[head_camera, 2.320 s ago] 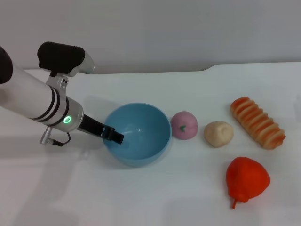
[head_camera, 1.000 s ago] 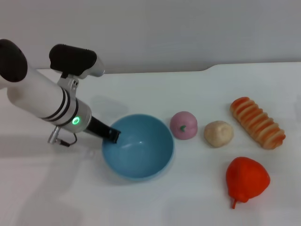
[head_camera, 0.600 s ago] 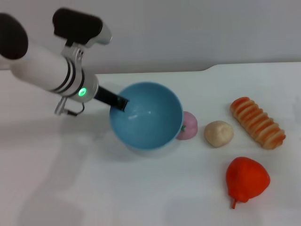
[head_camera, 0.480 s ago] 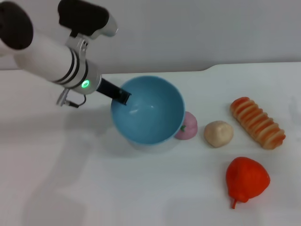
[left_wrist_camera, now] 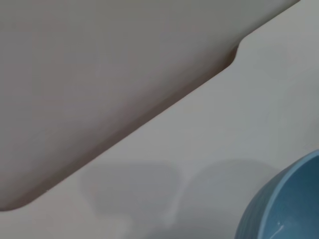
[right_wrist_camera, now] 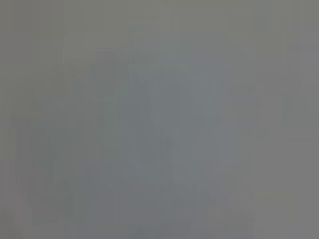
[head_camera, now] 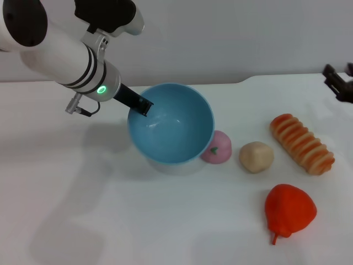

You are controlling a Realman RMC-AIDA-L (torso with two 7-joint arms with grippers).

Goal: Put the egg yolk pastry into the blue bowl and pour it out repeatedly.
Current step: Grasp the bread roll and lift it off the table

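My left gripper (head_camera: 142, 106) is shut on the back-left rim of the blue bowl (head_camera: 174, 124) and holds it lifted and tilted, its mouth toward me and to the right. The bowl is empty inside. Its rim also shows in the left wrist view (left_wrist_camera: 286, 201). The egg yolk pastry (head_camera: 256, 156) lies on the white table to the right of the bowl, apart from it. My right gripper (head_camera: 339, 83) enters at the far right edge, above the table, fingers apart and empty.
A pink bun with a green mark (head_camera: 218, 148) lies partly under the bowl's right side. A long orange-striped bread (head_camera: 301, 143) lies right of the pastry. A red-orange fruit toy (head_camera: 289, 210) lies at the front right. The table's back edge (head_camera: 242, 81) has a step.
My left gripper has lifted the bowl off the table, carried it up and right, and tilted it. It now covers part of the pink bun. My right gripper has come into view at the right edge.
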